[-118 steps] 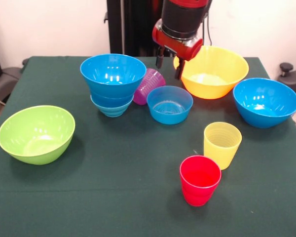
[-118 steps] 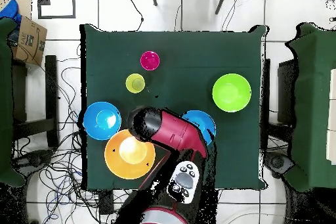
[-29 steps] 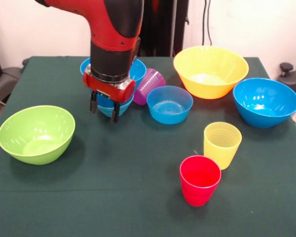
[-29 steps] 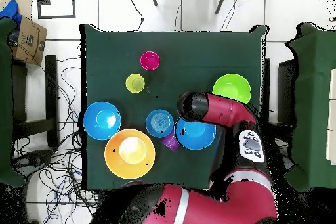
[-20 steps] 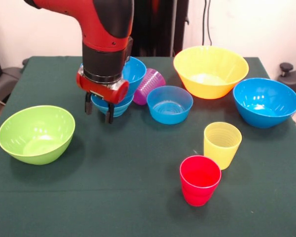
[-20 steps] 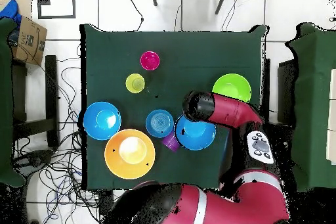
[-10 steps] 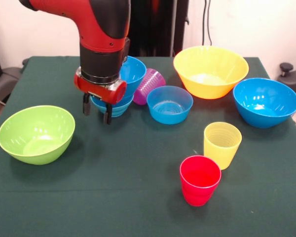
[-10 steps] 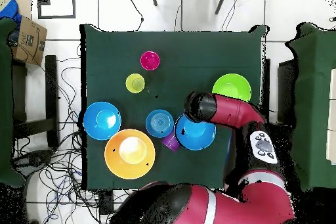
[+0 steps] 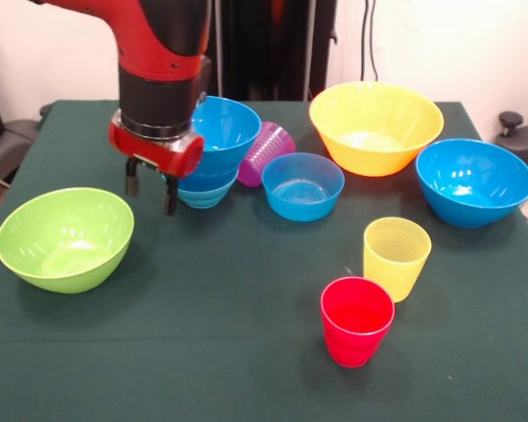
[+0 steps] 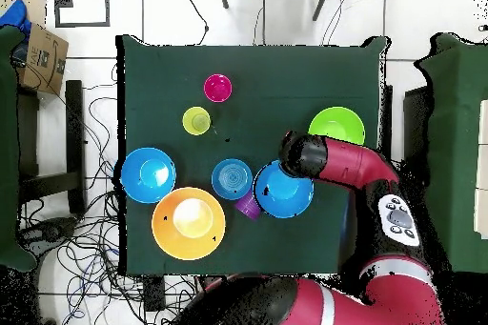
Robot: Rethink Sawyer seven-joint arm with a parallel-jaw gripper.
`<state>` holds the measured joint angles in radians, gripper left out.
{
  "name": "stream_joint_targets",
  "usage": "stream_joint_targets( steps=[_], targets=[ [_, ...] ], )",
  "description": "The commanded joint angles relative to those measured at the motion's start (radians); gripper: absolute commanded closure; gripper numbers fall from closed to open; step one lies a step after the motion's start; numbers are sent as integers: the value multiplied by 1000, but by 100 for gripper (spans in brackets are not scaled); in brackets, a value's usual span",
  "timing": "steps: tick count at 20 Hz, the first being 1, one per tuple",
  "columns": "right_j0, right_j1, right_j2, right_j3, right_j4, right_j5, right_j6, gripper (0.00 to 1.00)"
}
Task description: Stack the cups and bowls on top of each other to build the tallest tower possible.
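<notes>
Red-and-black gripper (image 9: 150,188) hangs above the desk (image 9: 229,352) between the lime green glossy plastic bowl (image 9: 64,238) and the tower (image 9: 204,149) of nested blue plastic bowls. Fingers (image 9: 170,199) fully apart, nothing between them, tips clear of the cloth.

Key relation, front view: green bowl lies just left of and nearer the camera than the fingers, rim up, no long axis to align with. Its near rim looks like the likely grasp point, if green goes next.

Containers:
- Tower: large blue bowl nested on smaller blue ones; top bowl empty.
- Purple ribbed plastic cup (image 9: 266,152) on its side, touching the tower.
- Small blue bowl (image 9: 303,185), big yellow bowl (image 9: 376,127), large blue bowl (image 9: 473,180): separate, apparently empty.
- Yellow ribbed cup (image 9: 396,257) and red cup (image 9: 356,320): upright, just beside each other, empty.
</notes>
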<state>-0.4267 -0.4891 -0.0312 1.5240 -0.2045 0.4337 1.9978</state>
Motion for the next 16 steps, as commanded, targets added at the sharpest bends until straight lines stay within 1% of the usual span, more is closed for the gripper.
stream_joint_targets(
  steps=[1,5,10,16],
  targets=[
    [-32,-33,128,-26,-68,89,-150,0],
    [-51,-26,144,-44,-74,103,-168,0],
    [-53,20,151,-67,-92,47,-141,0],
    [-44,41,147,-65,-105,4,-111,0]
  ],
)
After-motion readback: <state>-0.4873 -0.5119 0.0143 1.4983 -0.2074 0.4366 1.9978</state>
